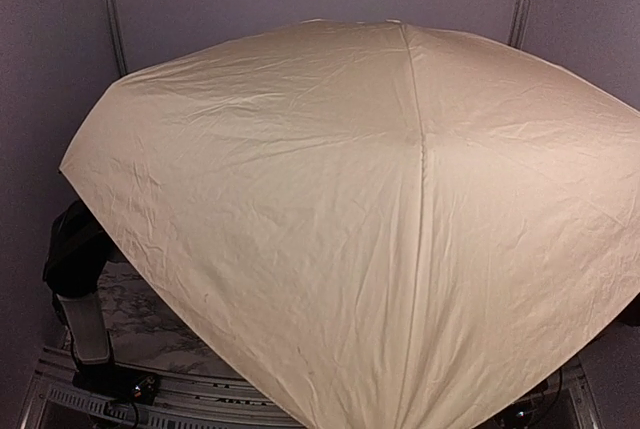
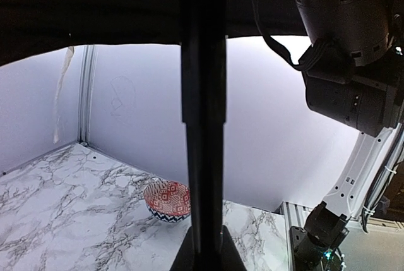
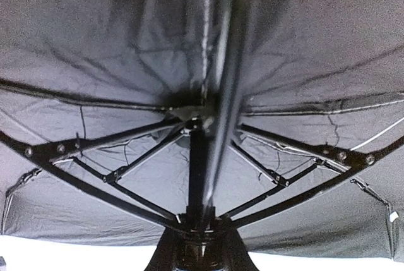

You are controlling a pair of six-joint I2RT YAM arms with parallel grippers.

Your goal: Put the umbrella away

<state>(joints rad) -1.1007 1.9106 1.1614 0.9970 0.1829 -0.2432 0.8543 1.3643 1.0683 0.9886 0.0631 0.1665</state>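
Left arm [image 1: 85,289]: at 8 o'clock in the overhead view, tucked under the canopy [image 1: 250,149] edge.
Left gripper [image 2: 203,255]: closed tight on the thin black shaft [image 2: 203,126], which rises straight to 12 o'clock in its camera.
Bowl [image 2: 168,200]: red-patterned, on the marble table [image 2: 63,208], at 7 o'clock beside the shaft.
Umbrella [image 1: 380,209]: fully open, its cream fabric filling the overhead view from 9 o'clock to 3 o'clock.
Right gripper [image 3: 196,249]: at 6 o'clock in its camera, dark and blurred. It seems clasped high on the shaft beneath the ribs [image 3: 113,173].
Handling: probably light but wide and unwieldy, with soft fabric and thin ribs that bend easily. Hold the stiff shaft, never the cloth.
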